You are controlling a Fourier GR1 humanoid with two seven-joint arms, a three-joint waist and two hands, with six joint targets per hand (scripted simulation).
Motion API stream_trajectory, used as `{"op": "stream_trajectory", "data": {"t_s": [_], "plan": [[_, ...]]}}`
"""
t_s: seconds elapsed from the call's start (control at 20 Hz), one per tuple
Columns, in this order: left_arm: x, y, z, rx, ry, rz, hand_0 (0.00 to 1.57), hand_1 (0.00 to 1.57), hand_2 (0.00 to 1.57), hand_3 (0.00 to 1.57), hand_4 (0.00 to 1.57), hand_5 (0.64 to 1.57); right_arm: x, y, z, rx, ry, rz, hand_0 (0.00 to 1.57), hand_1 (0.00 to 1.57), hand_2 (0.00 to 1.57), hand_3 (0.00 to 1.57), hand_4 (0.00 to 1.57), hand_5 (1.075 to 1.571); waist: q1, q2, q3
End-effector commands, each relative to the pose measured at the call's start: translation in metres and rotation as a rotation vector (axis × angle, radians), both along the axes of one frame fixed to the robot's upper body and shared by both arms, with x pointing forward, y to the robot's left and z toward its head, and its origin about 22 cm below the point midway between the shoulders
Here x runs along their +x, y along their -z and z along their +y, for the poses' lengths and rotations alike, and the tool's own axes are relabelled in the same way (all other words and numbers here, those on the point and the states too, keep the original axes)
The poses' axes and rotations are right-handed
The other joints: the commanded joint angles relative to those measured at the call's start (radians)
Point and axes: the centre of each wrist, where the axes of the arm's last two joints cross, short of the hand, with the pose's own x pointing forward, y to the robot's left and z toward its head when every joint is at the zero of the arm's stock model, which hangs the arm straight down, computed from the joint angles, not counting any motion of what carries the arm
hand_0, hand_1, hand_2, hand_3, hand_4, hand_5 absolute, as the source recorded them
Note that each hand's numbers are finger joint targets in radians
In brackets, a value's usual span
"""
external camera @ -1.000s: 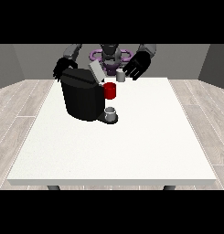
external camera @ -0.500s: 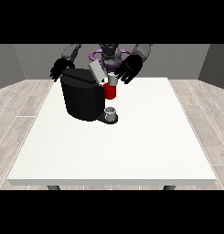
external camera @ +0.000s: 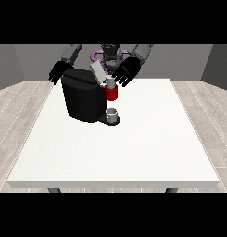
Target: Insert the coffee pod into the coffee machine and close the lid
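Sitting nearest on the white table (external camera: 133,152) is a small cup (external camera: 112,114) under the black coffee machine (external camera: 82,97). Its lid (external camera: 98,73) stands up, not closed yet. My hand at the view's right (external camera: 126,71) holds the grey pod over the machine's red part. I can spot the pod.

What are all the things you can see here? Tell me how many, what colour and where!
table: one, white, fills the middle of the view
coffee machine: one, black with a red front part, on the table's far left area
lid: one, grey, raised and tilted on top of the machine
cup: one, grey, on the machine's base under the red part
pod: one, grey, over the red part
hand at the view's left: one, black, behind the machine
hand at the view's right: one, black, holding the pod, beside the lid
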Motion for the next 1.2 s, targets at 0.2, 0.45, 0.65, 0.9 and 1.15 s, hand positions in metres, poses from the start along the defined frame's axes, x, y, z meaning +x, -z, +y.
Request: {"op": "stream_trajectory", "data": {"t_s": [0.2,0.45,0.65,0.9,1.15], "plan": [[0.0,0.011,-0.015,0.014,0.053,0.044,1.18,1.18,1.26,1.19,0.5,1.571,-0.009,0.028,-0.027,0.037,0.055,0.032,0.0,0.0,0.0,0.0,0.51,1.571,0.039,-0.04,0.0003],[0.001,0.001,-0.005,0.016,0.026,0.003,1.2,1.2,1.28,1.21,0.52,1.571,-0.003,0.004,-0.019,0.044,0.0,-0.023,0.0,0.0,0.0,0.0,0.48,1.571,-0.011,0.014,0.0001],[0.0,-0.001,0.01,0.017,-0.007,0.023,1.18,1.18,1.25,1.19,0.49,1.571,-0.001,-0.005,-0.024,0.016,0.006,-0.011,0.0,0.0,0.0,0.0,0.45,1.571,-0.007,0.011,-0.0001],[0.002,-0.003,-0.01,0.049,0.027,0.032,1.25,1.25,1.28,1.18,0.48,1.571,0.001,0.01,-0.012,0.014,0.041,-0.016,0.0,0.0,0.0,0.0,0.44,1.571,0.034,0.022,0.0002],[0.002,0.018,-0.017,0.028,0.029,0.074,1.2,1.2,1.24,1.14,0.47,1.571,-0.003,0.013,-0.022,0.016,0.054,0.015,0.0,0.0,0.0,0.0,0.43,1.571,0.03,-0.012,0.0001]]}}
